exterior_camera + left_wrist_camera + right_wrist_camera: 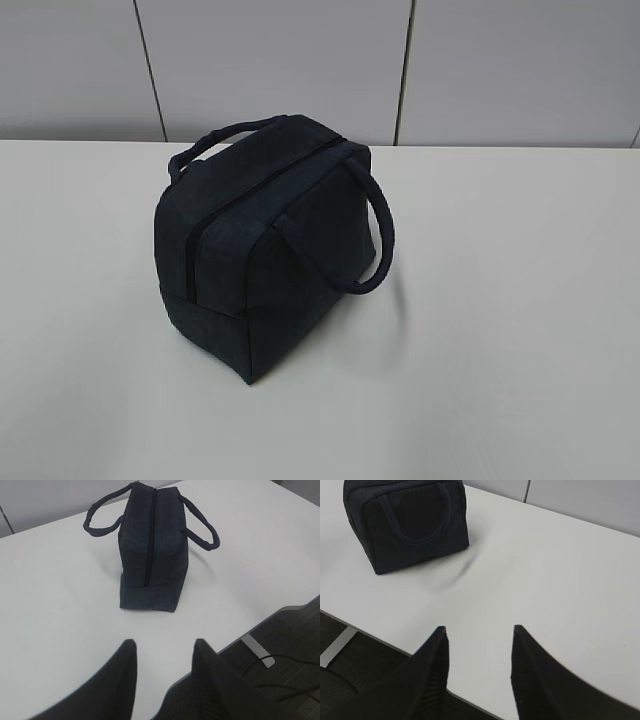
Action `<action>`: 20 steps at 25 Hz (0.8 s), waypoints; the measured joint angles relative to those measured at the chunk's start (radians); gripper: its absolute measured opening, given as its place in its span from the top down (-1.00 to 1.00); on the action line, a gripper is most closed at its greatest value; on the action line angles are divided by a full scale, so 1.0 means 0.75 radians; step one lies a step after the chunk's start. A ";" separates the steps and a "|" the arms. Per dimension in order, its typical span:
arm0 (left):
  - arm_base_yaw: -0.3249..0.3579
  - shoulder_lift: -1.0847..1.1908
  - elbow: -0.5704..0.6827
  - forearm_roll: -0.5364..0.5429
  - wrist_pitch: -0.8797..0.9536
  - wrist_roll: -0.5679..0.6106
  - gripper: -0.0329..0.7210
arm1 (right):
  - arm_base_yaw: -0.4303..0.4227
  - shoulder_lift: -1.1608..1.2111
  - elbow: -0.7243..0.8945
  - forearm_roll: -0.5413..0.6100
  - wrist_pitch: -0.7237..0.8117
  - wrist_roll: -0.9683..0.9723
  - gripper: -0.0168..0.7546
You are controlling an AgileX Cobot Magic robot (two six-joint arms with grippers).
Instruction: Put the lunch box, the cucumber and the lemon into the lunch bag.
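Well ahead of both empty, parted hands, the zipped lunch bag point(265, 245) stands alone on the white table point(500, 350), its zipper line running straight away from the left hand point(165, 652), while the right hand point(480, 637) faces its handled side.

this looks like an office or a lab test room, plain and bare. a wide white table point(520, 330) with a smooth matte top fills most of the exterior view. at the far side stands a wall of pale grey panels point(270, 60) split by thin dark vertical seams, like office partitioning. in the left wrist view the table's near edge shows a grey rim, and below it lies dark carpet-like floor point(295, 680) with a thin black cable point(280, 660) trailing across it. a grey metal table leg or bracket point(257, 650) sits under that edge. the light is even and flat, as from indoor ceiling lamps.
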 joint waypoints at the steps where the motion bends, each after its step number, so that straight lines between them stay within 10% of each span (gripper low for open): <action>1: 0.000 -0.042 0.026 0.000 0.000 0.000 0.25 | 0.000 -0.030 0.025 0.000 0.000 0.000 0.14; 20: 0.000 -0.383 0.435 0.106 -0.001 0.014 0.27 | 0.000 -0.222 0.432 0.016 -0.124 -0.011 0.14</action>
